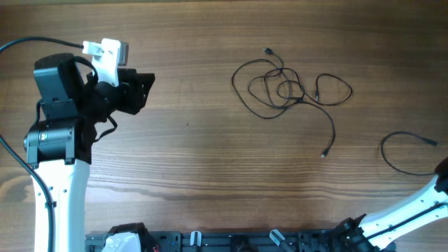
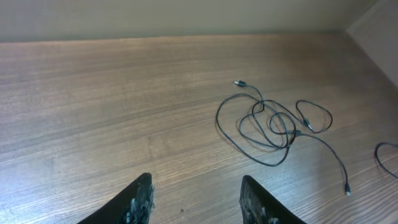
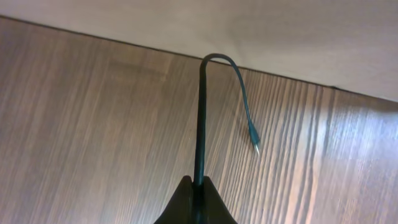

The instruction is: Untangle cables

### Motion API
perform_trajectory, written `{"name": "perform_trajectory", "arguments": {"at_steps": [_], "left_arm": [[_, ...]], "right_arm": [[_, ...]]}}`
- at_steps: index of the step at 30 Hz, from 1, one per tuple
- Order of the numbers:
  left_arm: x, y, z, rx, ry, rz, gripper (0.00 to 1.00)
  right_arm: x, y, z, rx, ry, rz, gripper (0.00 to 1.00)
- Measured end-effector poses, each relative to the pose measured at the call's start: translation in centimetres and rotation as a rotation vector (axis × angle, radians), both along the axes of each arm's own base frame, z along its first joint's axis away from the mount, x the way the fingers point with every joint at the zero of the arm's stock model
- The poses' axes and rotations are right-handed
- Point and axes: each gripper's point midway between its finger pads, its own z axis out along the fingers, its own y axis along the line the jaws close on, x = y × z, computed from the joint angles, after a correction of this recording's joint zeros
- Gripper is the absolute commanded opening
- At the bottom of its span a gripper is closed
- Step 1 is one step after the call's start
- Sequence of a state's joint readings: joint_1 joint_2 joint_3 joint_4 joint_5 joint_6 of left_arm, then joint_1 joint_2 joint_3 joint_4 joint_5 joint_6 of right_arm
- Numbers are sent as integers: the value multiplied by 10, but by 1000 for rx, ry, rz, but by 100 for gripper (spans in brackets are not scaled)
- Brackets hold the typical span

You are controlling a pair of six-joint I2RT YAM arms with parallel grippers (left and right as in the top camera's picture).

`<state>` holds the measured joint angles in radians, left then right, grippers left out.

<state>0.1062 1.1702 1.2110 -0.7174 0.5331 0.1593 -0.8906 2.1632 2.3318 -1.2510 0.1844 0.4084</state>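
Observation:
A tangled bundle of thin black cables (image 1: 287,87) lies on the wooden table right of centre. It also shows in the left wrist view (image 2: 273,124). One strand trails to a plug toward the front (image 1: 323,153). A separate black cable (image 1: 402,150) curves at the far right. My right gripper (image 3: 196,183) is shut on this cable (image 3: 200,112), which arches up and over to a hanging plug (image 3: 254,138). In the overhead view the right gripper (image 1: 442,171) is mostly cut off by the frame edge. My left gripper (image 1: 143,89) is open and empty, far left of the bundle (image 2: 196,186).
A black rail with fittings (image 1: 231,241) runs along the table's front edge. The left arm's white column (image 1: 59,203) stands at the front left, the right arm's link (image 1: 406,210) at the front right. A wall meets the table's far edge (image 2: 186,34).

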Motion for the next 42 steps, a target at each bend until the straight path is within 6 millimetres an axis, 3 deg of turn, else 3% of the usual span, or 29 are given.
{"name": "perform_trajectory", "arguments": {"at_steps": [8,13,21,26,28,29,40,42], "left_arm": [[0,0,1,0,-3,0,47],[0,0,0,0,-2,0,47],[0,0,0,0,2,0,48],[0,0,0,0,2,0,50],[0,0,0,0,2,0,50],[0,0,0,0,2,0,50],[0,0,0,0,2,0,51],[0,0,0,0,2,0,51]], "right_arm": [[-4,-6,-58,73,10,-1,5],[-2,2,-73,104,25,12,5],[14,17,-76,113,35,55,5],[25,27,-76,117,33,83,38],[30,30,-76,118,32,95,62],[32,32,-76,119,30,100,66],[56,50,-74,142,-11,206,65],[64,59,-67,144,-29,257,70]]}}
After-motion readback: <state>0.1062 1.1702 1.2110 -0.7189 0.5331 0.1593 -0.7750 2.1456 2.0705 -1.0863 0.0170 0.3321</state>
